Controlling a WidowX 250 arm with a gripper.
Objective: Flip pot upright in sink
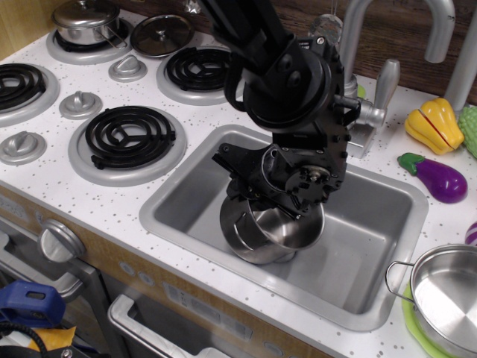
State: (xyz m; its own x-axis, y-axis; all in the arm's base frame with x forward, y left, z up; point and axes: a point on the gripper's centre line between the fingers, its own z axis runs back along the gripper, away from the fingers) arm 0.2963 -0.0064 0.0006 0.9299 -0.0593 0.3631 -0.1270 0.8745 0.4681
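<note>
The shiny steel pot is in the sink, near its middle front. Its open mouth faces up and a little toward the camera, and it leans well over to the right. My black gripper reaches down from above and is shut on the pot's far rim. The fingertips are partly hidden by the wrist body. The pot's base looks close to the sink floor; I cannot tell if it touches.
A faucet rises behind the sink. Stove burners lie to the left, with a small lidded pot at the far back. Toy vegetables and an eggplant lie right. A wide pan sits at the front right.
</note>
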